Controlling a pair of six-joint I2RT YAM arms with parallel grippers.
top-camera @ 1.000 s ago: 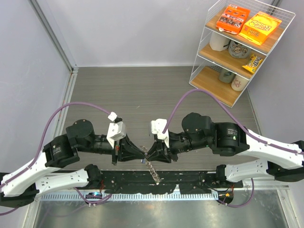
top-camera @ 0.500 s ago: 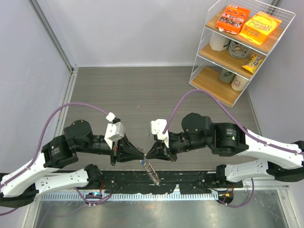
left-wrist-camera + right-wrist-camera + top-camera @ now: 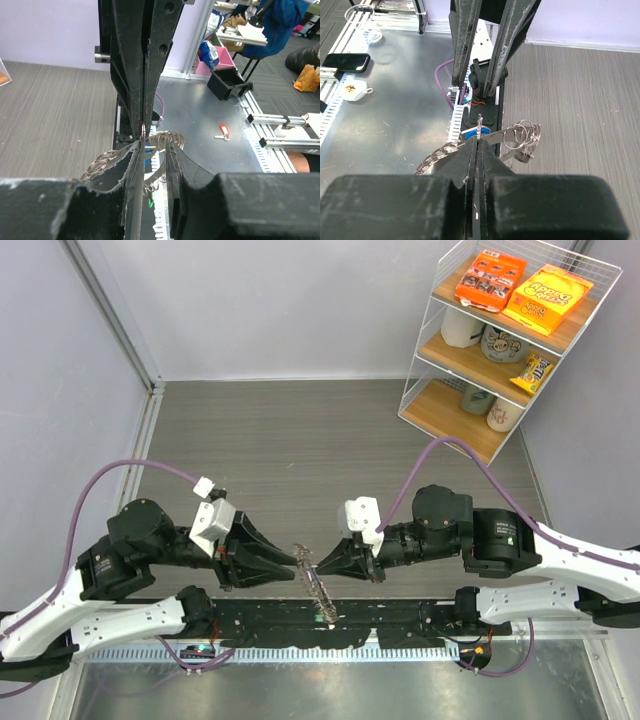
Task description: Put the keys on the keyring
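Note:
A bunch of silvery rings and keys point(image 3: 304, 558) hangs in the air between my two grippers, with a ring chain point(image 3: 322, 602) dangling below it. My right gripper point(image 3: 320, 566) is shut on a thin silvery key point(image 3: 479, 125), seen edge-on at its tips point(image 3: 476, 142). A blue-headed key point(image 3: 470, 133), stacked rings point(image 3: 524, 135) and the chain point(image 3: 437, 155) hang from it. My left gripper point(image 3: 289, 562) faces it from the left. In the left wrist view its gripper point(image 3: 152, 145) is open, with its fingers either side of the bunch point(image 3: 167, 140) and not pinching it.
A wire shelf rack point(image 3: 510, 330) with snack boxes and mugs stands at the back right. A black rail point(image 3: 330, 625) and a metal tray run along the near edge. A red-tagged key point(image 3: 223, 132) lies on the metal. A phone point(image 3: 347, 61) lies farther off.
My left gripper has opened and drawn back to the left. My right gripper has shifted slightly right and has taken the bunch. The chain still hangs below.

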